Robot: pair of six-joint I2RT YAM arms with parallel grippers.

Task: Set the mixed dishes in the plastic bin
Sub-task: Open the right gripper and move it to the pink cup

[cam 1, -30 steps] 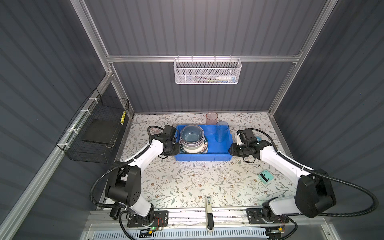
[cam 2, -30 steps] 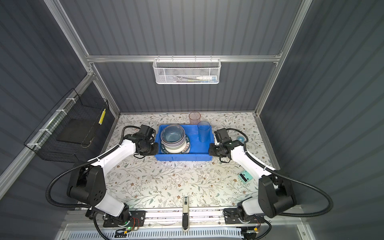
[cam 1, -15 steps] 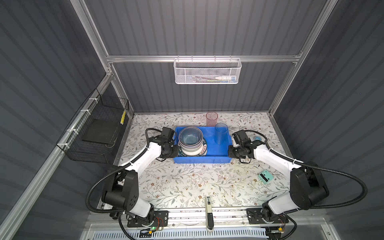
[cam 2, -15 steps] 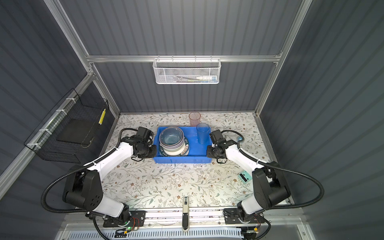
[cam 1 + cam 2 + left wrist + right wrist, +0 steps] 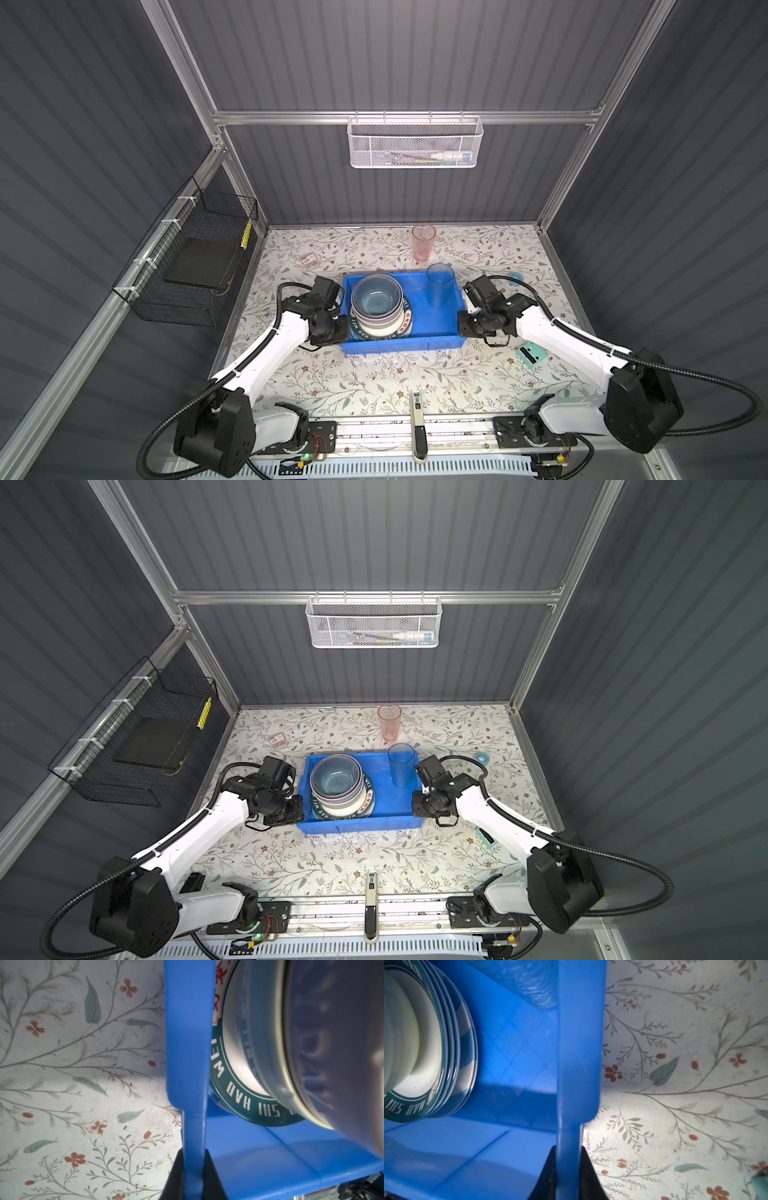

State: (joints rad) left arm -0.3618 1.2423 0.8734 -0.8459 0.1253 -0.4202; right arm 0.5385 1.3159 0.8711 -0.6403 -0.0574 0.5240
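The blue plastic bin [image 5: 403,343] [image 5: 361,823] sits mid-table in both top views. It holds a stack of bowls [image 5: 376,301] [image 5: 336,777] on plates, and a blue tumbler [image 5: 439,284] [image 5: 401,764]. A pink tumbler [image 5: 423,242] [image 5: 389,722] stands on the table behind the bin. My left gripper [image 5: 338,328] [image 5: 194,1155] is shut on the bin's left wall, close to the green lettered plate [image 5: 239,1088]. On the opposite side, my right gripper [image 5: 460,328] [image 5: 568,1153] is shut on the right wall, with the stacked plates [image 5: 452,1053] inside.
A teal block [image 5: 532,356] lies right of the bin, under my right arm. A small teal tape roll [image 5: 515,276] lies at the back right, a small red packet [image 5: 309,260] at the back left. A black wire basket [image 5: 195,270] hangs on the left wall, a white mesh basket [image 5: 415,143] on the back wall.
The bin with its dishes has shifted toward the table's front, both arms moving with it. The right jaws have closed on the bin's right wall.
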